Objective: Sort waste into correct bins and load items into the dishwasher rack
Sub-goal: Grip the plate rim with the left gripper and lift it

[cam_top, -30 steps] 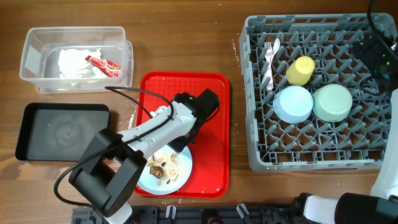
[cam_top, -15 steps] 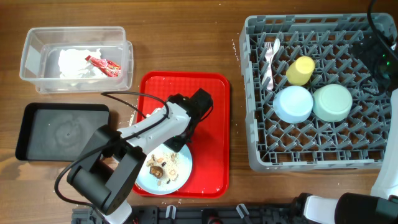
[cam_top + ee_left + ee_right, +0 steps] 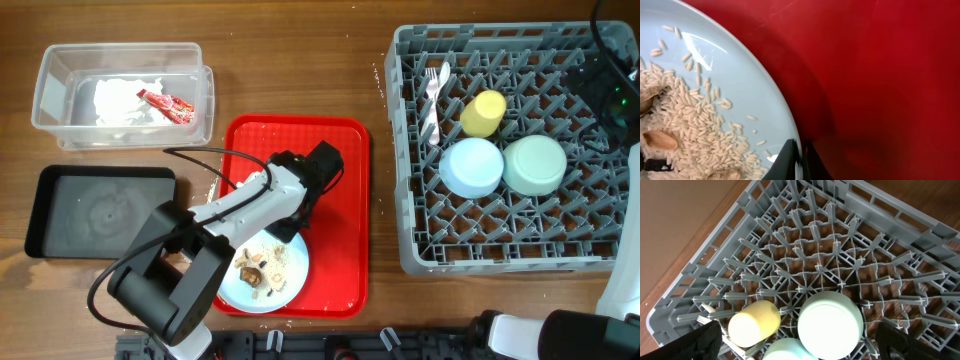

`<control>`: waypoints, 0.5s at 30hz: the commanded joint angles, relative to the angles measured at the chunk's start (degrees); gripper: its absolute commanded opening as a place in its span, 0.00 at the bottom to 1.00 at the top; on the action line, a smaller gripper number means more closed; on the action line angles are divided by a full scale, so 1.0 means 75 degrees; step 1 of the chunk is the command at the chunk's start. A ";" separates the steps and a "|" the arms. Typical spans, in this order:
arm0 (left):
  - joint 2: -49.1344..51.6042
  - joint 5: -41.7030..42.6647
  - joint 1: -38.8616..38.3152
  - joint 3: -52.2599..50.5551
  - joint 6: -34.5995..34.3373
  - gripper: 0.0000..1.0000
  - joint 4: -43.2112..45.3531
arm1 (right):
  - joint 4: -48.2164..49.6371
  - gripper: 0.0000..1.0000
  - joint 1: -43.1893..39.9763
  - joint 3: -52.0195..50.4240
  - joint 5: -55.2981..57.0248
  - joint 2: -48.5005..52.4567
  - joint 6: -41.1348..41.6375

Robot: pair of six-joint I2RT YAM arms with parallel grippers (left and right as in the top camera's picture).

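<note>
The plate (image 3: pixel 290 278), light blue, is set on the near left part of the red tray (image 3: pixel 340 200), its near edge just inside the tray's front lip. Pale rice and brown lumps (image 3: pixel 262 266) are spread over the plate's middle. In the left wrist view the grains (image 3: pixel 690 125) are seen scattered toward the bare right side of the plate (image 3: pixel 740 65).

The plate's far right rim is pinched by the left gripper (image 3: pixel 801 152). Its two dark fingers (image 3: pixel 787 161) are pressed nearly together, with the rim caught in the narrow slit between them. From overhead the left gripper (image 3: pixel 300 228) is seen reaching in over the tray.

The rack (image 3: pixel 500 262) is placed to the right of the tray, apart from it. A yellow cup (image 3: pixel 483 113), a blue bowl (image 3: pixel 471 167) and a mint bowl (image 3: pixel 534 165) are held in it upside down and close together. A white fork (image 3: pixel 432 95) is laid just left of the cup.

The right gripper (image 3: pixel 803 339) is held above the rack, fingers spread wide, nothing between them.

At the far left of the table (image 3: pixel 300 60) a clear tub (image 3: pixel 50 90) is found, with white napkins (image 3: pixel 115 100) and a red-and-white wrapper (image 3: pixel 167 103) inside. A black tray (image 3: pixel 100 210) is set just in front of it.
</note>
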 commanded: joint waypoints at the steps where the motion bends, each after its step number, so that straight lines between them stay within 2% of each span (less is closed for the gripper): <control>1: 0.0041 0.0052 0.0009 0.0236 0.0635 0.04 -0.0134 | 0.0020 1.00 -0.0023 -0.0023 0.0140 0.0073 0.0093; 8: 0.0041 -0.0507 0.0009 0.0950 0.0743 0.04 -0.1148 | 0.0020 1.00 -0.0023 -0.0023 0.0140 0.0073 0.0093; 15: 0.0041 -0.0606 0.0009 0.0973 0.1346 0.04 -0.1230 | 0.0020 1.00 -0.0023 -0.0020 0.0143 0.0073 0.0093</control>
